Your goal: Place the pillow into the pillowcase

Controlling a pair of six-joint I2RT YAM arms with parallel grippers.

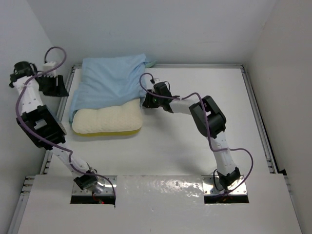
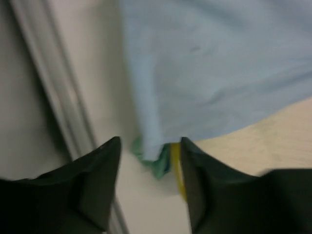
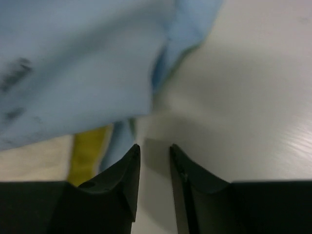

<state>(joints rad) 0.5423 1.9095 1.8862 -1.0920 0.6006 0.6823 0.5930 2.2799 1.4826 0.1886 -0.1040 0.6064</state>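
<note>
Left hand (image 2: 148, 144) spread near the pillowcase (image 2: 219, 73) corner, right hand (image 3: 153, 148) slightly parted over the table (image 3: 243, 97) beside the pillow (image 3: 29, 161)

Hidden under the pillowcase (image 1: 109, 80), between the left jaws and right jaws: far part of the pillow (image 1: 107, 122). Blurred just beyond both sets of jaws: cloth folds. Cut off past the jaws by wrist-view edges: pillowcase fabric.

**Pillow half covered by blue case**

The rumpled pillowcase (image 1: 109, 80), light-blue face up, covers the far half of the cream pillow (image 1: 107, 122). The pillow's yellow-banded near half is bare. One green-lined corner lies just ahead of the left gripper (image 2: 150, 141), and the opposite edge lies just ahead of the right gripper (image 3: 153, 146).
</note>
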